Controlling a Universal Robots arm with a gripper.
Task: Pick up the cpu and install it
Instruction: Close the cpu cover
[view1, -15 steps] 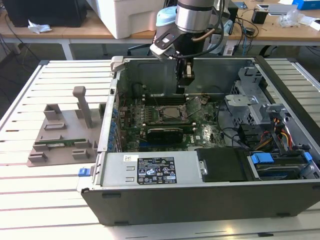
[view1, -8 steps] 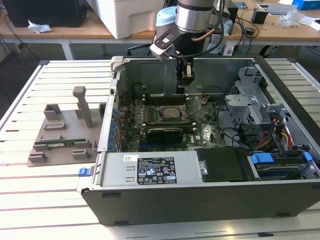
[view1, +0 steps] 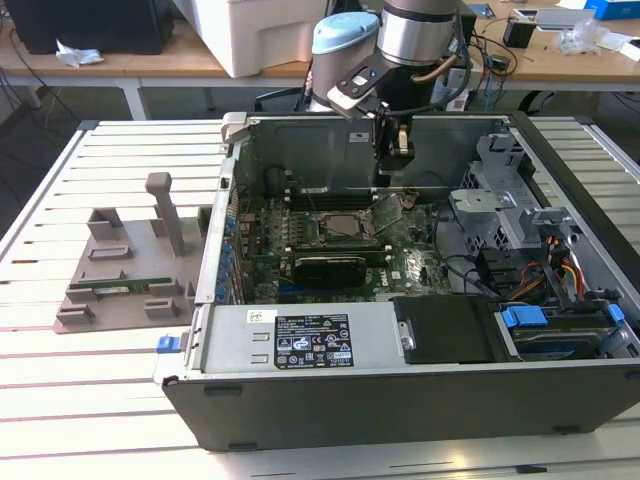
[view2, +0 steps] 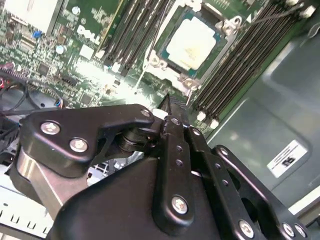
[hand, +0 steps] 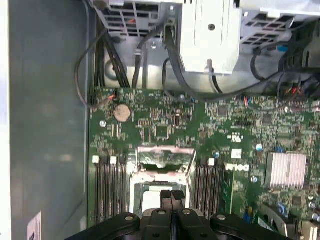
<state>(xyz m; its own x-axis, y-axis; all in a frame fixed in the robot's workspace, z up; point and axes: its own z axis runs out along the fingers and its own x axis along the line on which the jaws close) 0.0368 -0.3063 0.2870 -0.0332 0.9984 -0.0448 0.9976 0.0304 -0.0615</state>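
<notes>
– So, where does the cpu (view2: 192, 42) stand?

– Already down in the socket (view1: 303, 230), near the middle of the exterior view. Its silver-white top faces up and it lies flat inside the frame, as far as the second wrist view lets me judge.

– And the gripper (hand: 171, 197)?

– Its fingers (hand: 166, 196) are pressed together with nothing between them. In the exterior view it hangs in the upper middle of the frame, above the motherboard (view1: 400, 265) and a little toward the exterior view's right of the socket. It is clear of the chip, not touching it.

– Then the pick and the placing are done?

– That is my reading: the chip has left the gripper and rests where it belongs.

– What is left?

– The clamping, I think. In the first wrist view the load plate (hand: 165, 159) stands tilted up at the far side of the socket and does not lie over the chip. A thin wire lever (view2: 272, 14) beside the socket also looks unlatched, though I cannot be sure of that.

– Is the chip fully seated?

– I cannot tell from these views; no corner looks raised.
</notes>
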